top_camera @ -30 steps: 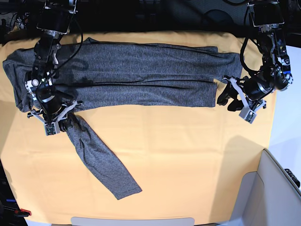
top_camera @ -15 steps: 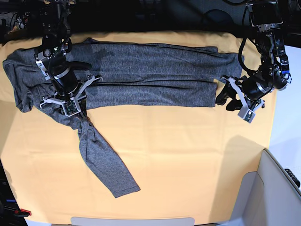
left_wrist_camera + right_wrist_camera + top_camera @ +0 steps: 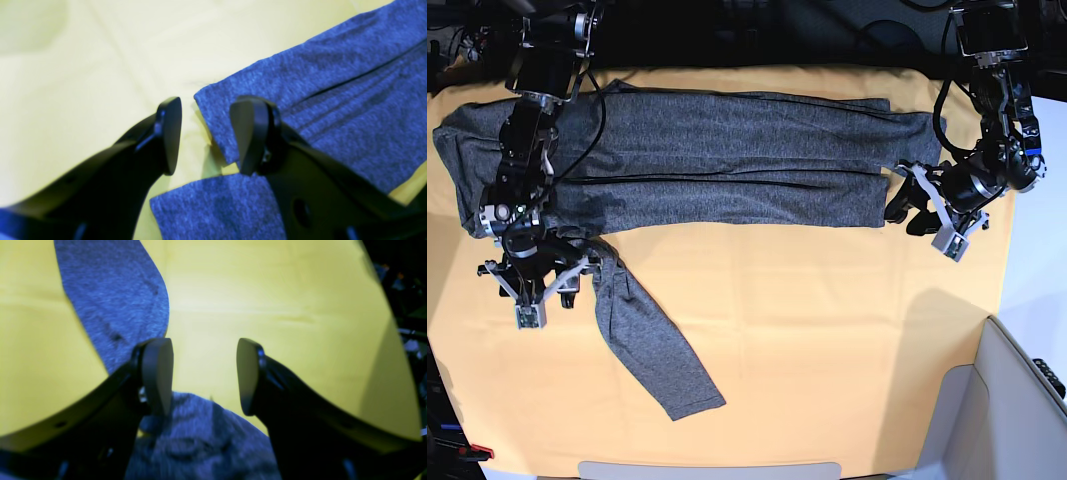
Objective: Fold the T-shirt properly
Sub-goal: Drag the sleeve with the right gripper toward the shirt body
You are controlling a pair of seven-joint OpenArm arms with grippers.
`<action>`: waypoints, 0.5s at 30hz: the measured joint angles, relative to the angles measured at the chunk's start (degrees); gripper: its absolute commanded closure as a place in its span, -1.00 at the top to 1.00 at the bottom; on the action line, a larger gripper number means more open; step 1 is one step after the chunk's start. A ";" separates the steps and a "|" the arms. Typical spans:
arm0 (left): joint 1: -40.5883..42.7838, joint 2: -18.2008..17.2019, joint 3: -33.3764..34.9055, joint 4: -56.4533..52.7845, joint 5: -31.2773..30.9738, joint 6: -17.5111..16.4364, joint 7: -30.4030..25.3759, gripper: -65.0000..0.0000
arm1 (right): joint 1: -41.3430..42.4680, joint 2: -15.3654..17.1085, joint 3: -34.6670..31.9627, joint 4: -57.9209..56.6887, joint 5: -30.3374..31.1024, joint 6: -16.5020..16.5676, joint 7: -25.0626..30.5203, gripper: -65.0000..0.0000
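The T-shirt (image 3: 717,160) lies as a long folded band across the far half of the yellow-orange table cloth (image 3: 827,340), one sleeve (image 3: 647,345) trailing toward the near left. The right gripper (image 3: 203,375) hovers beside that sleeve, jaws apart and empty. The left gripper (image 3: 205,133) stands open astride the band's right corner, holding nothing. Risk, I judge: closing on only the top layer there would peel the fold open, and the thin knit may slip. No containers are visible.
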State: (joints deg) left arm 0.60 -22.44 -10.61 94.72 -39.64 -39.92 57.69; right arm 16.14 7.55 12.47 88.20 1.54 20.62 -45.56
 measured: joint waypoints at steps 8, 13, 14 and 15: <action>0.02 0.02 0.00 -0.02 -0.15 0.00 -0.09 -0.18 | 9.62 -0.57 -0.07 -25.11 6.64 -0.07 2.75 -0.20; 0.04 0.00 0.00 -0.02 0.02 0.02 -0.07 -0.18 | 9.22 -1.11 -0.87 -25.70 6.75 -0.22 4.50 -0.20; 0.04 0.02 0.00 -0.02 0.02 0.02 -0.07 -0.18 | 9.27 -1.27 -1.38 -25.70 6.80 -0.26 4.55 -0.20; 0.04 0.02 0.00 -0.02 0.02 0.02 -0.07 -0.18 | 9.27 -1.36 -1.81 -25.68 6.82 -0.26 4.74 -0.20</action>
State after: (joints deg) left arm 0.64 -22.41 -10.61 94.70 -39.62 -39.90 57.63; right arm 25.41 6.20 10.66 62.52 8.36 20.36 -40.82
